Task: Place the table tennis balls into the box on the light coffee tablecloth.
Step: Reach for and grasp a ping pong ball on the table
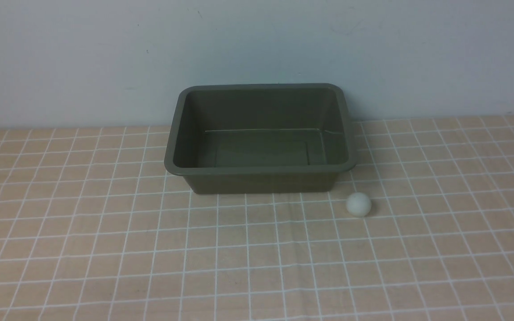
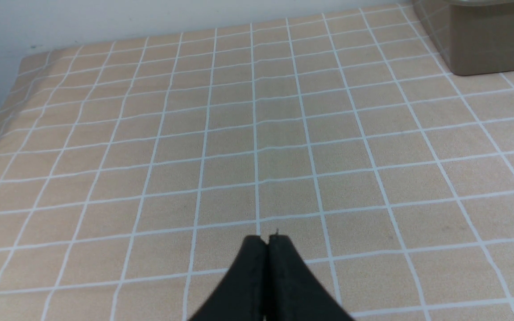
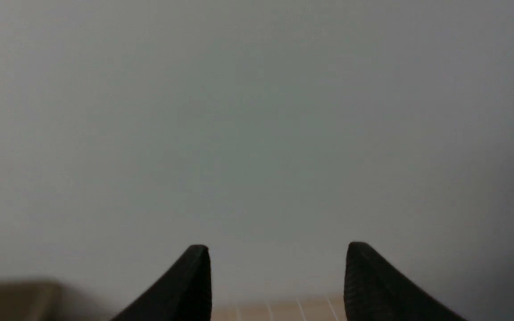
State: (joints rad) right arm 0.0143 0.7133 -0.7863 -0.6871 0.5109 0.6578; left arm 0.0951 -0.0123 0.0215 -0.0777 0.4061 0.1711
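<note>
Ball (image 1: 358, 204) on cloth (image 1: 105, 245) at box's (image 1: 261, 183) 4 o'clock, just apart. Left pincer (image 2: 267, 243) pressed together, empty, over cloth. Right pincer (image 3: 277, 256) spread wide, empty, facing wall (image 3: 257, 111).

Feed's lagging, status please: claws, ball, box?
Left claw shut, empty. Right claw open, empty, facing the wall. Ball on tablecloth by box near right corner, not inside. Nothing between them.

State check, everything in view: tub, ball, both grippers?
Dark olive-green plastic tub: upright, empty.
Small white ball: on the peach checked cloth, outside the tub, by its near right corner.
Left gripper: shut, empty.
Right gripper: open, empty.
</note>
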